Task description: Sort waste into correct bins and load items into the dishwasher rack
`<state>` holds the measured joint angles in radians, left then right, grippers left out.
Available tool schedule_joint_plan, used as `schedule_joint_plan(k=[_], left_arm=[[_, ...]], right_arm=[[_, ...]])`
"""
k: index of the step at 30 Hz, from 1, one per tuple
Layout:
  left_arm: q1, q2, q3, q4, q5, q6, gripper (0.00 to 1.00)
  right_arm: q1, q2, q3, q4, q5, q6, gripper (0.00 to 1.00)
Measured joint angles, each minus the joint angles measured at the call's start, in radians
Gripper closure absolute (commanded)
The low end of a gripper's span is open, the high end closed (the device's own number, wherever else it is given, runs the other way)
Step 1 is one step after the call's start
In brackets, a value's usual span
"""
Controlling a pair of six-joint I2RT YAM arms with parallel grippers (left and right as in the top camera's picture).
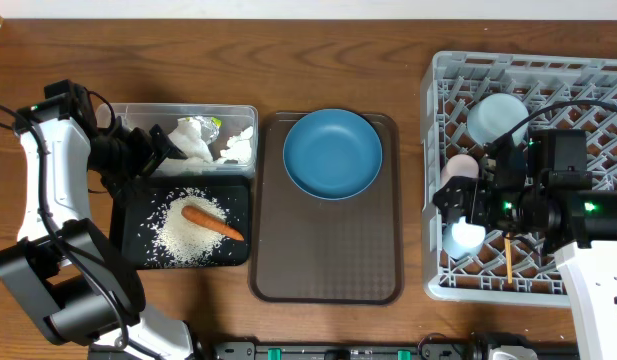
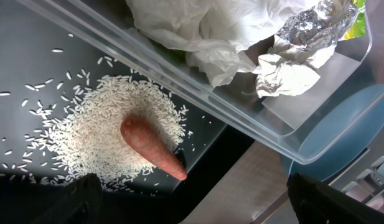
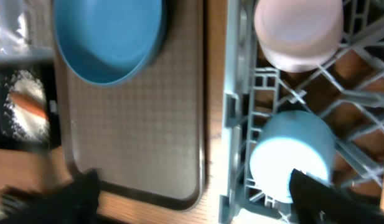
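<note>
The right claw [image 1: 464,215] hangs spread wide over the grey rack [image 1: 528,62] at the table's [image 1: 288,60] 3 o'clock edge. It is above a light blue cup [image 3: 291,155] lodged among the pegs, with a pink cup [image 3: 297,31] at its 12 o'clock. The left claw [image 1: 153,150], also spread, hovers at 9 o'clock over the black tray [image 1: 131,242], where the carrot [image 2: 153,146] lies on rice [image 2: 98,130]. Napkins [image 2: 192,31] fill the clear tub [image 2: 260,140] alongside.

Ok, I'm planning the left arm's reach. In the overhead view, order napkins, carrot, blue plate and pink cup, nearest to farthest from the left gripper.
From the left gripper:
1. Napkins, in the clear tub right beside it.
2. Carrot, on the rice in the black tray.
3. Blue plate, on the brown tray.
4. Pink cup, in the rack.
</note>
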<state>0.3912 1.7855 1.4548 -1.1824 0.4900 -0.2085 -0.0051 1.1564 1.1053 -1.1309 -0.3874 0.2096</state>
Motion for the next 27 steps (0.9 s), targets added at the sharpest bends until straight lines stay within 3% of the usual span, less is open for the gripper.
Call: schedule_joint_plan(k=[4,6,15,27], left_arm=[[0.000,0.000,0.000,0.000,0.000,0.000,0.02],[0.000,0.000,0.000,0.000,0.000,0.000,0.02],[0.000,0.000,0.000,0.001,0.000,0.000,0.02],[0.000,0.000,0.000,0.000,0.000,0.000,0.02]], right_arm=[[0.011,0.000,0.000,0.018,0.005,0.089,0.80],[0.037,0.000,0.000,0.023,0.032,0.127,0.84],[0.244,0.006,0.000,0.113,0.264,0.204,0.57],[0.315,0.149,0.000,0.127,0.463,0.224,0.59]])
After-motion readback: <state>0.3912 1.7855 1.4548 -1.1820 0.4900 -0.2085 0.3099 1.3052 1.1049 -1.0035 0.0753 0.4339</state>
